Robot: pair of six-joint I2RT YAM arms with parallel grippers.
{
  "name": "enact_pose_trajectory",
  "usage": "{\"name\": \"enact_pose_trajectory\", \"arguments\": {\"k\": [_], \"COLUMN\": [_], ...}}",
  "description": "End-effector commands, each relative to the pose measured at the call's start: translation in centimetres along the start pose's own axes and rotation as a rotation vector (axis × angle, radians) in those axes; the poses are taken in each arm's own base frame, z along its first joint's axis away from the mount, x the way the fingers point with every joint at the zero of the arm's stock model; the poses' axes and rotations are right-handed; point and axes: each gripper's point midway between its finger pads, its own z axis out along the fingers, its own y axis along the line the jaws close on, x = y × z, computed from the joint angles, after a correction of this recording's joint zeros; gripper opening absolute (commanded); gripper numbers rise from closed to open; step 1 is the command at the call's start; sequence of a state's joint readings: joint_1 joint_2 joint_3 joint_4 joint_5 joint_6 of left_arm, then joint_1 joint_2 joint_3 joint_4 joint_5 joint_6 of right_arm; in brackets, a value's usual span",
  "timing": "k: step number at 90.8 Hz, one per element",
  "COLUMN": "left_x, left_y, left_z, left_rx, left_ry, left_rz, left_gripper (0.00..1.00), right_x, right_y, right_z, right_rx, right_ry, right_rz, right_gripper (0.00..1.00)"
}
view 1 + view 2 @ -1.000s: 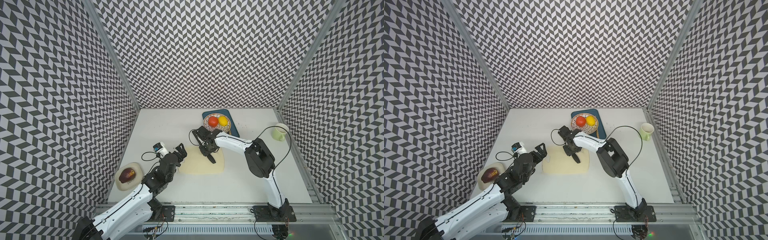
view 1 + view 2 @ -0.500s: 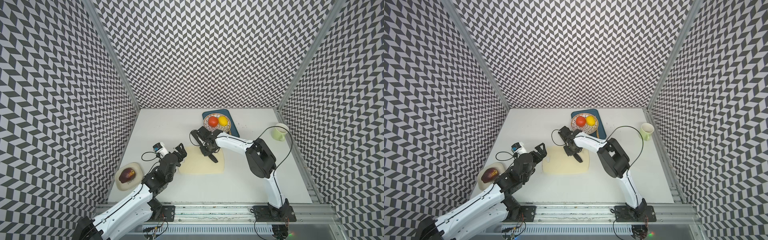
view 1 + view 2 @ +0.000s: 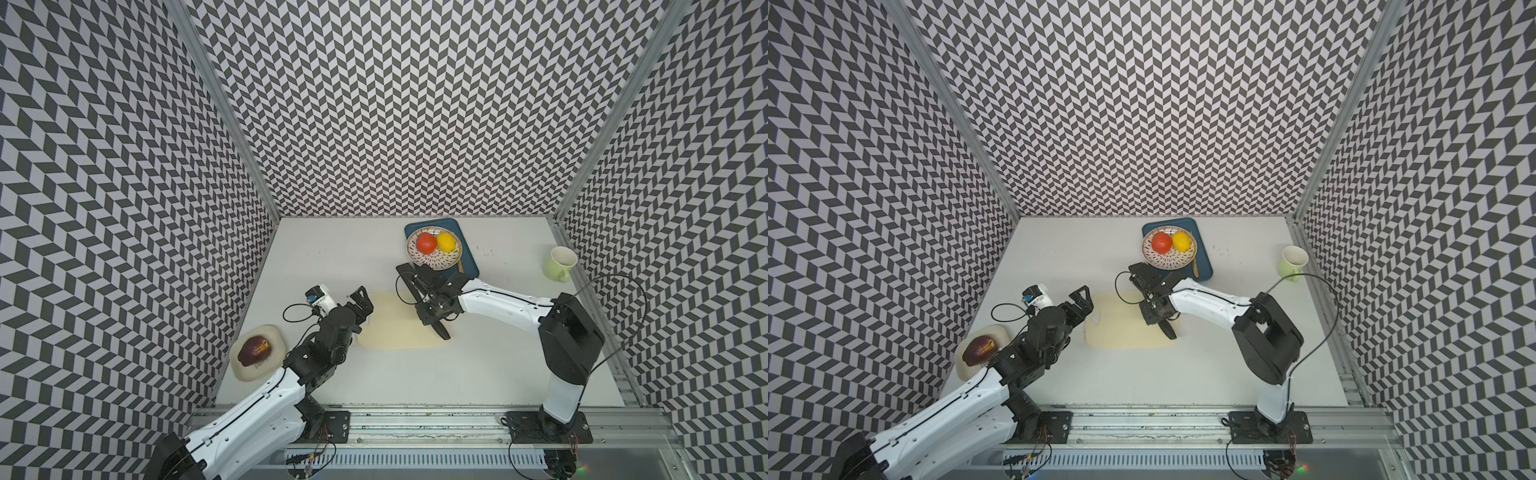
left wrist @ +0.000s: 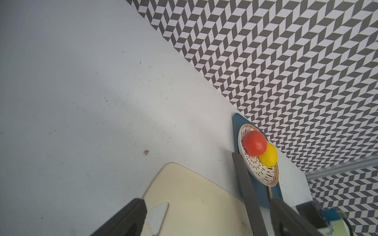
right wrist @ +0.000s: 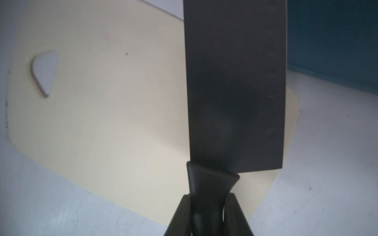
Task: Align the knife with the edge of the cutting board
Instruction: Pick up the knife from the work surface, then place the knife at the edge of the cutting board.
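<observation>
Knife (image 5: 235, 81) handle tight in the closed right gripper (image 5: 208, 197), blade seemingly over the cutting board (image 5: 122, 122).

A robotics lab test cell: black-and-white chevron-patterned walls (image 3: 415, 104) enclose a scuffed white tabletop (image 3: 415, 374) on three sides, aluminium posts (image 3: 231, 124) stand in the corners, and a white left arm (image 3: 257, 409) and right arm (image 3: 503, 301) are bolted to an aluminium rail (image 3: 415, 422) along the front.
</observation>
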State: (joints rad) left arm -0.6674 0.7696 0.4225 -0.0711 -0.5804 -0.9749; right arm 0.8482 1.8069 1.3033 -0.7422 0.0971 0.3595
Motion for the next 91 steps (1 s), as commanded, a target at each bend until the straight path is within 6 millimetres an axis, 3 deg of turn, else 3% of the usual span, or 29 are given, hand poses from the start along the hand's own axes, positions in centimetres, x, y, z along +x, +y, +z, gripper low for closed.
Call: {"name": "enact_pose_trajectory", "arguments": {"k": [1,20,53,91], "left_x": [0.1,0.2,0.8,1.4], "left_y": [0.7,0.3,-0.5,-0.4], "left_z": [-0.2,-0.9,-1.6,-1.9], "left_rx": [-0.017,-0.008,0.048,0.059], "left_ry": [-0.005,0.010,0.040,0.042], "left_rz": [-0.009,-0.031,-0.059,-0.063], "left_gripper": [1.00,1.00,1.00,1.00], "right_x": [-0.2,3.0,6.3,7.2], "right_y": [0.5,1.3,3.3,2.6], "right_z": [-1.6,-2.3,-0.6,-0.1], "right_rx": [0.002,-0.030,-0.077,-0.024], "right_ry": [-0.107,-0.150,-0.128,-0.116], "right_rz": [0.072,0.184,0.392,0.504], "right_gripper": [0.18,0.19,0.18,0.18]}}
